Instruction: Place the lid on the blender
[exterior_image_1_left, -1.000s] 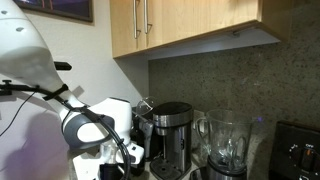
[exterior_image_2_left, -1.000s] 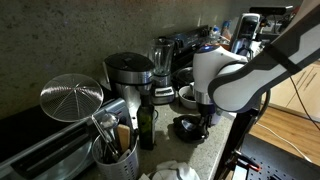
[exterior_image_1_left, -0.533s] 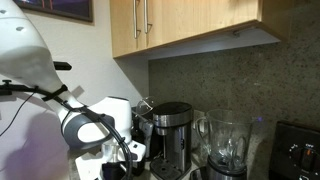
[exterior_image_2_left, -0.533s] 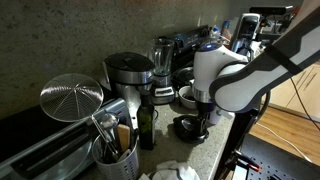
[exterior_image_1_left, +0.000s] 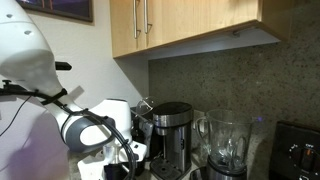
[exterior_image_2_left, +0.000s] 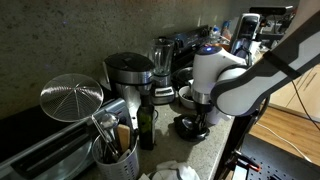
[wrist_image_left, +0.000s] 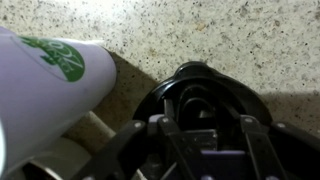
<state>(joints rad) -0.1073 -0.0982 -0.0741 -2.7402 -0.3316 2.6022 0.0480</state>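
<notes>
The lid (wrist_image_left: 205, 78) is a round black disc lying on the speckled counter, and it also shows in an exterior view (exterior_image_2_left: 186, 128). My gripper (wrist_image_left: 200, 120) is right above it, open, with a finger on each side of the raised centre knob. In an exterior view the gripper (exterior_image_2_left: 196, 114) hangs just over the lid. The blender (exterior_image_1_left: 228, 146) is a clear jar with a side handle that stands next to the black-and-steel coffee maker (exterior_image_1_left: 172, 130). It shows in both exterior views, further back along the wall in one (exterior_image_2_left: 162, 58). Its top is open.
A white cup with a green logo (wrist_image_left: 50, 85) lies close beside the lid. A white bowl (exterior_image_2_left: 187, 95), a dark bottle (exterior_image_2_left: 147, 122), a utensil holder (exterior_image_2_left: 115, 152) and a metal strainer (exterior_image_2_left: 70, 97) crowd the counter. Wooden cabinets (exterior_image_1_left: 190, 25) hang overhead.
The arm has shifted a little sideways over the lid. Nothing else has moved.
</notes>
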